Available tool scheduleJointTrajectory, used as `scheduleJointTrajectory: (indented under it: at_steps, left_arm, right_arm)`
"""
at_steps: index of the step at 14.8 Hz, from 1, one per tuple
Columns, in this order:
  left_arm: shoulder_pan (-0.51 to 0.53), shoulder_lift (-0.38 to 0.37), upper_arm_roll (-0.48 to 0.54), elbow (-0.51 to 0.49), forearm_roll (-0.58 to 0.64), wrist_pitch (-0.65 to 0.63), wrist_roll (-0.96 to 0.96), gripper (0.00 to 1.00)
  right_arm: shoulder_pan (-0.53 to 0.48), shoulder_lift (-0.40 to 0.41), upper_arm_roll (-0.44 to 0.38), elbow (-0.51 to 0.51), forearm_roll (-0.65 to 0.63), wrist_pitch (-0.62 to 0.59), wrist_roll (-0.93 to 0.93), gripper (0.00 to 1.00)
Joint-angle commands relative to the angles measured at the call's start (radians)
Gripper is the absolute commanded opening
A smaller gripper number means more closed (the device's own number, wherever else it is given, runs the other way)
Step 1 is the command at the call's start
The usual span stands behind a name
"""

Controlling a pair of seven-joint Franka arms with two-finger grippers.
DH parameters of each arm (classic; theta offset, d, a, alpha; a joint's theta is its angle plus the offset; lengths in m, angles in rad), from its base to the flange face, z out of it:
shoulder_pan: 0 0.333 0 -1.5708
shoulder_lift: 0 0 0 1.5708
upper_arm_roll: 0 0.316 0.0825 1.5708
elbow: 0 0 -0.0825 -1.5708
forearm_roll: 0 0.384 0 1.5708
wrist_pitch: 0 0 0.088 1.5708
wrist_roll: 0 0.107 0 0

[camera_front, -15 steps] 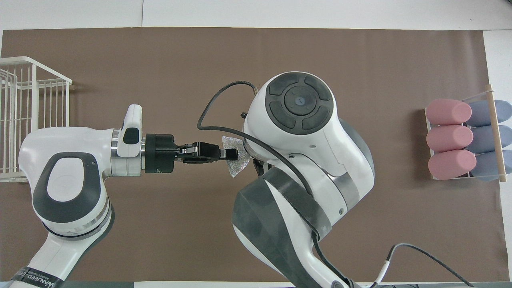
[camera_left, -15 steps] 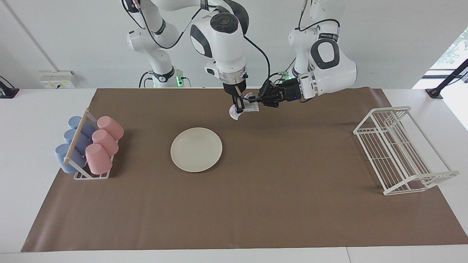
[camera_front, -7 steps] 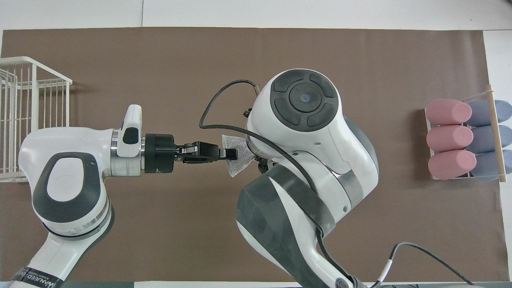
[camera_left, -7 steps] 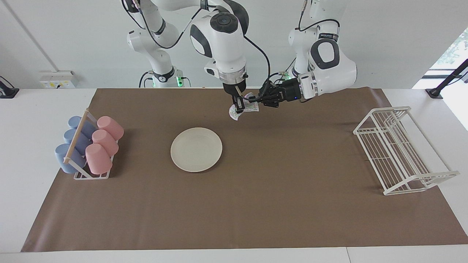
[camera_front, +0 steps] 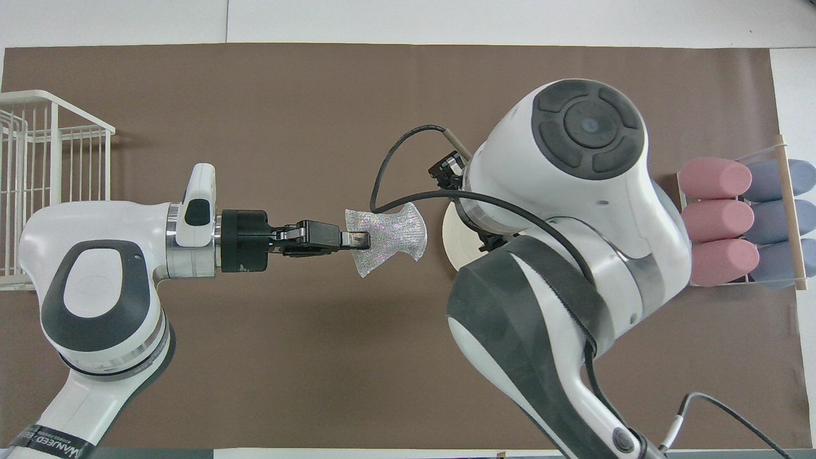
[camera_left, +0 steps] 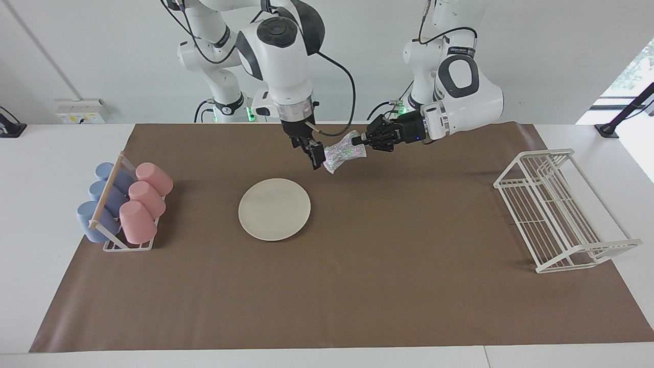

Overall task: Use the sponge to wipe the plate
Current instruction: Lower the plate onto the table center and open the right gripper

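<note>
While left gripper (camera_left: 360, 139) pinches only the sponge's (camera_left: 341, 150) edge and right gripper (camera_left: 316, 157) hangs parted beside it, the limp pad may slip before reaching plate (camera_left: 274, 209).

Two glossy white arms with dark grey joint caps — black cables looping to black pincers.

only part-legible print on left arm (camera_front: 48, 440) band, bottom: "manueed".
</note>
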Motion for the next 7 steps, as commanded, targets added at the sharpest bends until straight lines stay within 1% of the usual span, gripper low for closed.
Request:
scheduleJointTrajectory:
  at_steps: [1,2,4,7]
  left_arm:
    - [0.047,-0.035,0.000,-0.033,-0.007,-0.013,-0.005,0.00]
    - [0.053,-0.038,0.000,-0.036,0.000,-0.015,-0.011,0.00]
    - [0.091,-0.043,0.000,-0.034,0.081,-0.021,-0.040,0.00]
    - [0.104,-0.041,0.000,-0.025,0.191,-0.012,-0.087,0.00]
  right_arm:
    - [-0.076,-0.127,0.011,-0.130,-0.012,0.006,-0.333,1.00]
    - [-0.099,-0.144,0.010,-0.135,-0.012,-0.006,-0.444,1.00]
    - [-0.146,-0.161,0.011,-0.133,-0.012,-0.067,-0.591,1.00]
    - [-0.208,-0.165,0.011,-0.133,-0.012,-0.148,-0.788,1.00]
